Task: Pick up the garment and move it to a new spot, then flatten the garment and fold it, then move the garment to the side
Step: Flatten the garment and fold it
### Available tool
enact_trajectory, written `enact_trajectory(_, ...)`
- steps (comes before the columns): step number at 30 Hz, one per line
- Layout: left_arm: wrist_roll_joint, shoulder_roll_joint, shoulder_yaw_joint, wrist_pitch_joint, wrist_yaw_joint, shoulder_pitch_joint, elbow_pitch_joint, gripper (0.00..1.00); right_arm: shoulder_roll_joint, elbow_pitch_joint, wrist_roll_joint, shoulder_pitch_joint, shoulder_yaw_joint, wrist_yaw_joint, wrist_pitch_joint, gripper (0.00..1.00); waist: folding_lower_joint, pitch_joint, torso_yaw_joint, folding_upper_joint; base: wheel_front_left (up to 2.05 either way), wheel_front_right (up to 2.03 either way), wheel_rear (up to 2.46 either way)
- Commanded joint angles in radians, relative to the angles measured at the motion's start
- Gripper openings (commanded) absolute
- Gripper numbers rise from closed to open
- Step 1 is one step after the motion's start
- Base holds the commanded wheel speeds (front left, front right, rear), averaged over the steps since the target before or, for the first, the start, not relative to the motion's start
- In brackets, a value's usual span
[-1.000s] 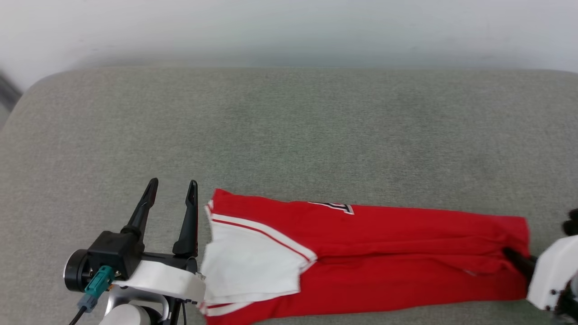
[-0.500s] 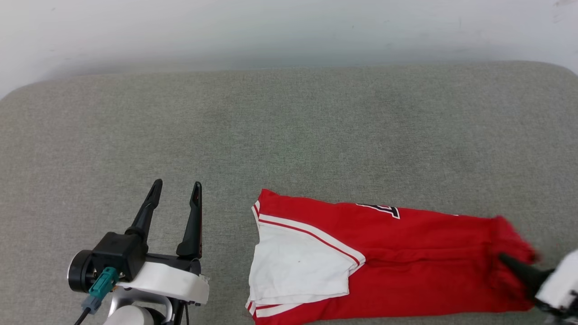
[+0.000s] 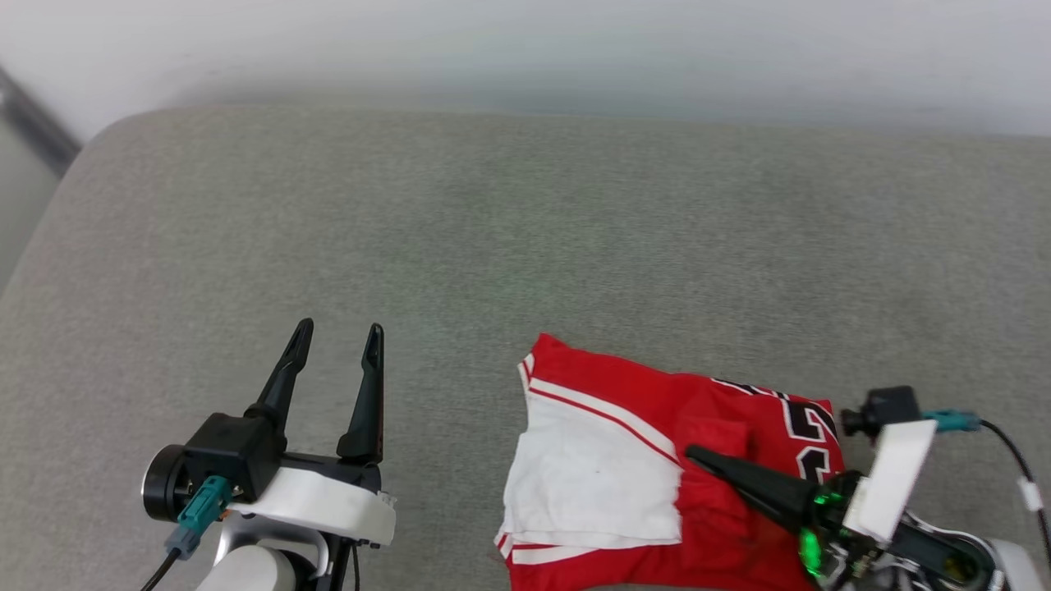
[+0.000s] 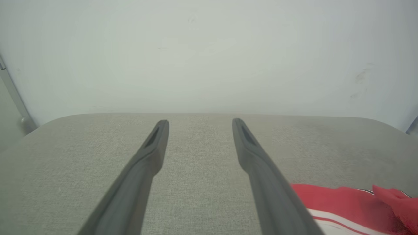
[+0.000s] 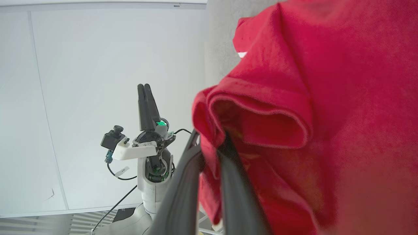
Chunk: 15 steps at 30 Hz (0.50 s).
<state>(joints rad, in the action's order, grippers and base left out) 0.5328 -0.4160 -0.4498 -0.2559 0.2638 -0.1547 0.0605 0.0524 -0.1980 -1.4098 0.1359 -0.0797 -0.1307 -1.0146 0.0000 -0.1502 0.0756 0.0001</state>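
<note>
desk point(image 3: 525, 230): grey woven fabric top, rounded far-left corner, surface flat and smooth. garment point(image 3: 599, 484) lies on it at the near right, its near edge cut off by the head view. Red body, white sleeve with striped trim at the left end, black white-outlined numerals at the right. Right end is lifted off the desk and doubled back leftwards.
</note>
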Motion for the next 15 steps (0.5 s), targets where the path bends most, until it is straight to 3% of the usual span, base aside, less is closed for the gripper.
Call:
enact_trajectory(1,0.002,0.007,0.0,-0.003,-0.006,-0.017,-0.003,1.0,-0.003,-0.013,-0.022,0.022,0.033,0.0,0.032,0.0,0.0,-0.011,0.035,-0.0001,0.0,0.0,0.0)
enact_trajectory(11,-0.003,0.042,0.014,-0.009,-0.034,-0.026,-0.036,1.0,-0.002,-0.146,0.014,0.128,0.24,0.0,0.256,0.01,0.0,-0.032,0.114,-0.0001,0.0,0.0,0.0)
enact_trajectory(12,-0.005,0.045,0.016,-0.01,-0.037,-0.025,-0.039,1.0,-0.002,-0.163,0.026,0.134,0.256,0.0,0.273,0.38,0.0,-0.033,0.117,-0.0001,0.0,0.0,0.0)
enact_trajectory(13,-0.005,0.045,0.016,-0.01,-0.037,-0.025,-0.039,1.0,-0.002,-0.163,0.026,0.134,0.256,0.0,0.273,0.38,0.0,-0.033,0.117,-0.0001,0.0,0.0,0.0)
enact_trajectory(14,-0.007,0.048,0.018,-0.01,-0.041,-0.025,-0.041,1.0,-0.002,-0.183,0.035,0.136,0.272,0.0,0.286,0.89,0.0,-0.033,0.119,-0.0001,0.0,0.0,0.0)
enact_trajectory(15,-0.008,0.051,0.021,-0.01,-0.042,-0.024,-0.043,1.0,-0.002,-0.198,0.05,0.14,0.286,0.0,0.3,1.0,0.0,-0.033,0.12,-0.0001,0.0,0.0,0.0)
